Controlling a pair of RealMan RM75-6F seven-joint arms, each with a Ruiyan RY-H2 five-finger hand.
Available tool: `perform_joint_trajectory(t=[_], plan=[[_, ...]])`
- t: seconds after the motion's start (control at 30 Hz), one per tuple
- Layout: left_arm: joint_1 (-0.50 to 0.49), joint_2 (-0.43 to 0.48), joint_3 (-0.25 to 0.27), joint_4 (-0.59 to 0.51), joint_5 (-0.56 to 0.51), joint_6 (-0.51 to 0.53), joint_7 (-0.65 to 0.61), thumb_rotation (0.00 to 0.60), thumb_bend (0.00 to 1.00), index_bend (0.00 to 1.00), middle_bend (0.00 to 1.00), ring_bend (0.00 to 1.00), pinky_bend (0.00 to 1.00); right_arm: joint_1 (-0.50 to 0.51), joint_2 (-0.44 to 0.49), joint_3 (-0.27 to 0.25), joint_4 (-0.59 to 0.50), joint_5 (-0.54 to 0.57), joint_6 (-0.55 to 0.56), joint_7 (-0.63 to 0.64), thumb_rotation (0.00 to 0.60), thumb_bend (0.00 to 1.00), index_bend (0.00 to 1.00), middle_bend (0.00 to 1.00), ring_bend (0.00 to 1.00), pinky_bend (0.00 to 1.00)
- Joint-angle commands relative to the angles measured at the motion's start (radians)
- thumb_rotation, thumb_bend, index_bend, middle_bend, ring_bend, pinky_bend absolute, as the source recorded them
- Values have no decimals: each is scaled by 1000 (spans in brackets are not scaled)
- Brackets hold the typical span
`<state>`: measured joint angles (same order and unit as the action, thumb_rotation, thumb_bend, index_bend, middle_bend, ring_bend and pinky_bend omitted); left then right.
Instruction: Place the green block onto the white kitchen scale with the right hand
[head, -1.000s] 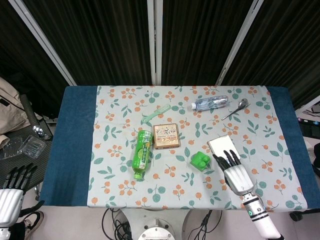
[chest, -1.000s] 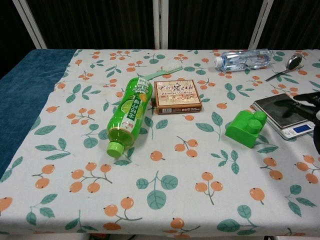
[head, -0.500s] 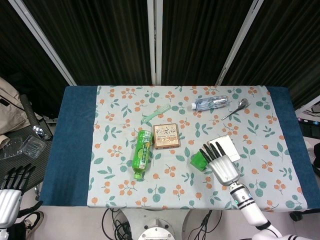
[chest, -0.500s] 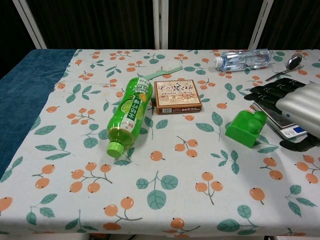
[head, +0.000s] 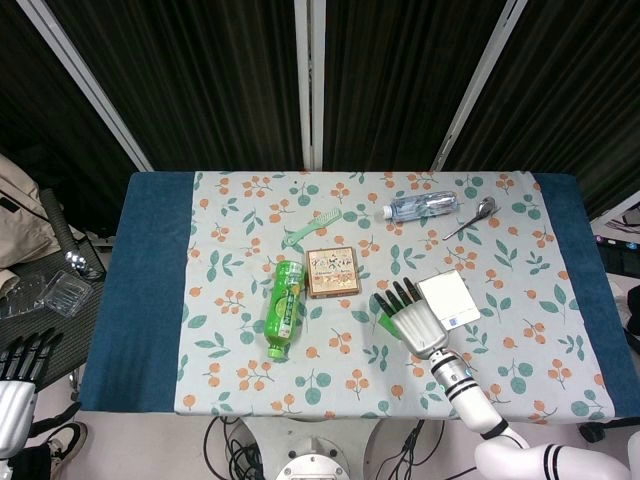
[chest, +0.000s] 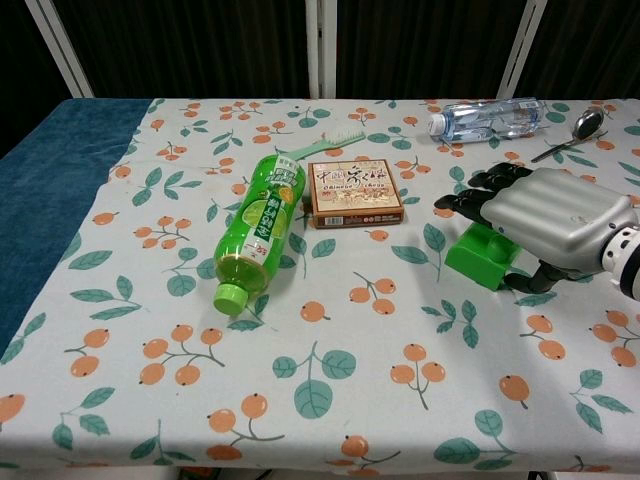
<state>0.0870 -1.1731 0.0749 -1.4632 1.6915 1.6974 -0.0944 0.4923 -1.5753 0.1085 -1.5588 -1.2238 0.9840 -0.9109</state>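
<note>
Two robot hands appear. The left robot hand (head: 18, 385) sits at the lower left corner of the head view, off the desk (head: 150, 300), fingers straight and apart, holding nothing.

Right robot hand (chest: 545, 222): palm down over the green block (chest: 478, 257), dark fingers spread forward and curving over the block's top. From the chest view the block rests on the patterned cloth, its left and front faces showing below the fingers; whether the fingers actually touch or clasp it cannot be told. In the head view the hand (head: 412, 314) covers nearly all of the block (head: 385, 320).

White kitchen scale (head: 449, 298): just beside the right robot hand on its outer side, flat on the cloth, nothing on its plate. In the chest view it is hidden behind the hand.

Green drink bottle (chest: 257, 229): lying on its side left of centre, cap toward the near edge.

Brown box (chest: 354, 192): flat, just beside the bottle, printed with characters.

Green comb (head: 311, 226): beyond the box, lying at a slant.

Clear water bottle (chest: 488, 119): on its side near the far edge, cap pointing left.

Metal spoon (chest: 575, 131): just right of the water bottle.

Clear plastic tray (head: 52, 296): off the desk at far left.
</note>
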Motion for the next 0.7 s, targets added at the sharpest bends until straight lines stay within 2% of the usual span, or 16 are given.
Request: perform_joint_trajectory(t=[0.03,0.17,0.27,0.47,0.7], plan=[[2,0,0,1,0,2,-2,600,58,43,26,0,0,14,-8,-5,-2,30,4,-24,600,234,44,225,0,0],[5,-3,3,6,-2,-1,-4,600,59,43,26,0,0,19,-7,-15,-8,41,21,-24,600,267,293,346,28,0],[7,-4,3,8,-3,1,-5,600,59,43,26,0,0,18,3,-21,-16,20,46,1,600,274,393,406,64,0],[4,-4,2,6,2,-2,0,600,59,43,27,0,0,-6,70,-1,-37,-66,152,125,600,299,424,431,77,0],[1,-6,1,4,4,-5,4,600,59,43,26,0,0,-13,129,32,7,29,148,146,600,303,425,431,76,0]])
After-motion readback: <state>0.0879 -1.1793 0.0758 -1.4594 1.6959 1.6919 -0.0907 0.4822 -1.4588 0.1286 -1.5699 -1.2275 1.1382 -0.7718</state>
